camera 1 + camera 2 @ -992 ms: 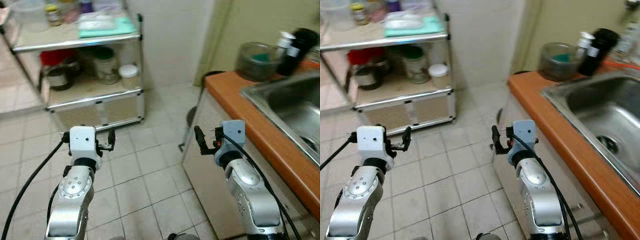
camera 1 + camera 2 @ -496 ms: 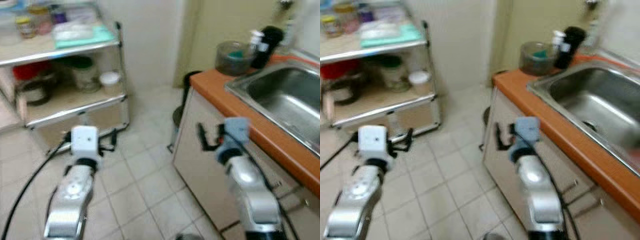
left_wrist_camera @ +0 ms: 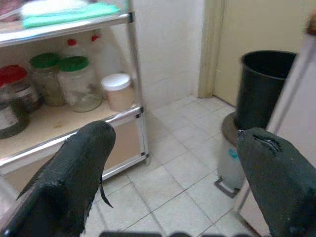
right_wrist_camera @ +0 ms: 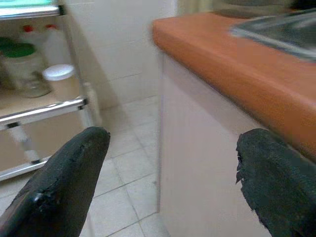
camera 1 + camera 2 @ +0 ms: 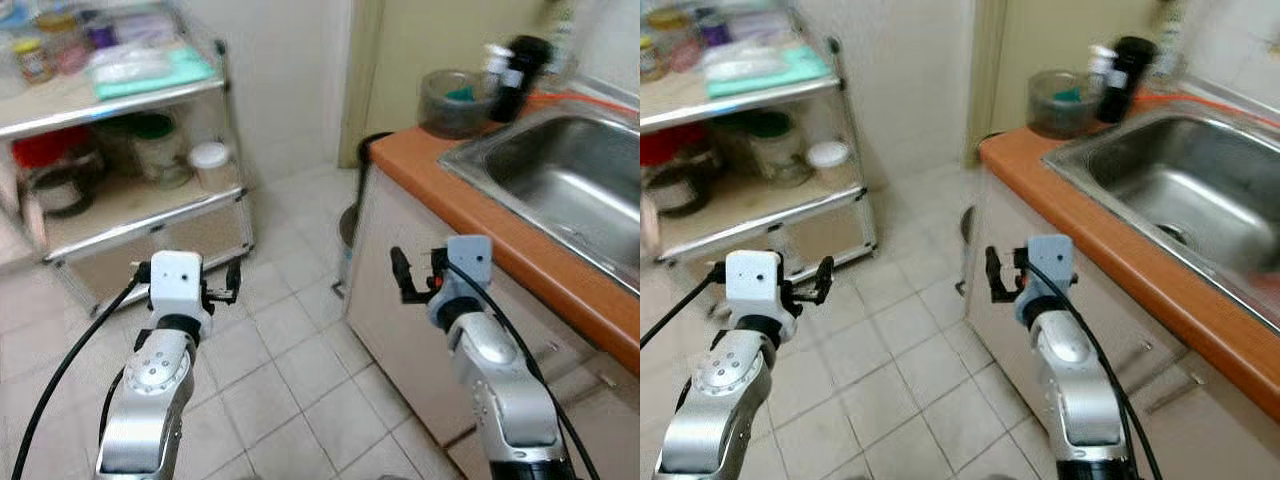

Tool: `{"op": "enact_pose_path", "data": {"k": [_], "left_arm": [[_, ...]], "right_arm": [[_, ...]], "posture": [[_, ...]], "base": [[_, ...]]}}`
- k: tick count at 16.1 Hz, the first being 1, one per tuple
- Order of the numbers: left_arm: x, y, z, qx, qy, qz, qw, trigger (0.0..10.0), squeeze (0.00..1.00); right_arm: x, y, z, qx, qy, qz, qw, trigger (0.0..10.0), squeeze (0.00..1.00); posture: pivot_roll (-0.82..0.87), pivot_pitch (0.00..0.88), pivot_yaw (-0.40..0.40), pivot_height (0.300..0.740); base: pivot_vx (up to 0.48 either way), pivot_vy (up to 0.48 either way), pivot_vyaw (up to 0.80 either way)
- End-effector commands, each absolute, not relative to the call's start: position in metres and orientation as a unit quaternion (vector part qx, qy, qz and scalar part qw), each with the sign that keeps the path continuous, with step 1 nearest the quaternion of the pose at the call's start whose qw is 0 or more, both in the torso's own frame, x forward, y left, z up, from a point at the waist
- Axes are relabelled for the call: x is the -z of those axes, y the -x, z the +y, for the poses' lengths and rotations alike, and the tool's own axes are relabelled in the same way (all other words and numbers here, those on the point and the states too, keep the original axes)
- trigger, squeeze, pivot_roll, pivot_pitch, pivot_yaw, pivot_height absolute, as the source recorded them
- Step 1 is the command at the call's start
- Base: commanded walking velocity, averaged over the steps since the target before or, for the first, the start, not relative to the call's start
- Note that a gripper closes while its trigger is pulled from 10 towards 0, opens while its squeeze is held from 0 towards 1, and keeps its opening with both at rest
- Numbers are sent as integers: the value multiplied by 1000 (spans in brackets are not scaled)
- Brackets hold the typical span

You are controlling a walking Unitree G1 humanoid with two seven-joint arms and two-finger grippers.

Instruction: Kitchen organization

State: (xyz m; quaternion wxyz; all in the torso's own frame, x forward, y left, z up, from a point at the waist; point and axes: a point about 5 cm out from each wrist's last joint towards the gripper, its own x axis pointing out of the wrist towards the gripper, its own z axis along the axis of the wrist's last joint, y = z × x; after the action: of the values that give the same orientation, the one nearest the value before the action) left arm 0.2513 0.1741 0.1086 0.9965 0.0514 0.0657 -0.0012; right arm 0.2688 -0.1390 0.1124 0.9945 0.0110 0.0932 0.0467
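View has swung toward the sink [image 5: 560, 180]; my left fingers [image 3: 79, 168] and right fingers [image 4: 64, 173] spread apart, empty; nothing organized yet.

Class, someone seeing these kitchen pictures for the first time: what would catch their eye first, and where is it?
Probably the orange countertop with its steel sink, running along the robot's right. Next, the metal shelf rack of jars on the left, and the two grippers, left gripper and right gripper, raised open over the tiled floor.
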Motion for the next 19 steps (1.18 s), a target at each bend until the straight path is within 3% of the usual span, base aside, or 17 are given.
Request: {"op": "enact_pose_path", "data": {"k": [1,19], "left_arm": [[-112,-254,173,2,-53,60,997,10000,0],[-113,-259,182,10,-70,65,995,10000,0]], "right_arm": [[-115,-269,-142,-41,-10,93,995,10000,1000],[-109,-266,-142,-25,16,104,994,10000,1000]], "posture": [[3,0,21,740],[0,0,60,740]], "base": [[0,0,-800],[0,0,-800]]}}
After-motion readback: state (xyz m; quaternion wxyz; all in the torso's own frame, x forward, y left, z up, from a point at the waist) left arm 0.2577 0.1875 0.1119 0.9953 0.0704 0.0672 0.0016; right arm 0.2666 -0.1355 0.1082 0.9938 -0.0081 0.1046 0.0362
